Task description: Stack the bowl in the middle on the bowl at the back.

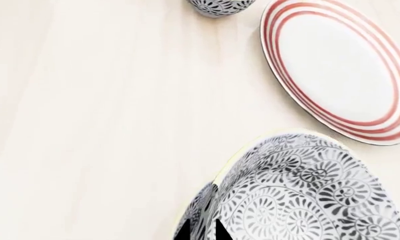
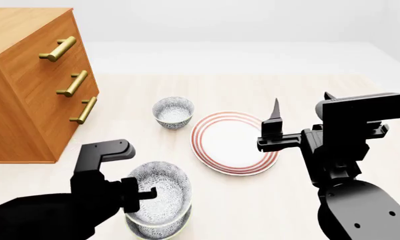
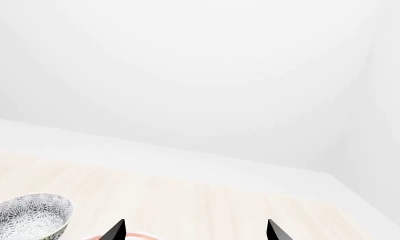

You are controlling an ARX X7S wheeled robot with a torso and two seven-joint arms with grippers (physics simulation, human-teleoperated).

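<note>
Mostly bare pale wood tabletop, white walls, apparently.

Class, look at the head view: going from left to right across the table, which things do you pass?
Wooden drawer cabinet → left gripper holding a speckled bowl → red-ringed plate → right gripper.

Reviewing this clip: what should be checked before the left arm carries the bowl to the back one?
1. Left hand closed on the bowl in the middle: ok.
2. Held bowl clear of the third bowl under it: cannot tell; they overlap in the head view.
3. The bowl at the back upright and empty: ok.
4. Plate off the direct route: ok; it lies to the right.
5. Right hand open, raised, away from the bowls: ok.
</note>
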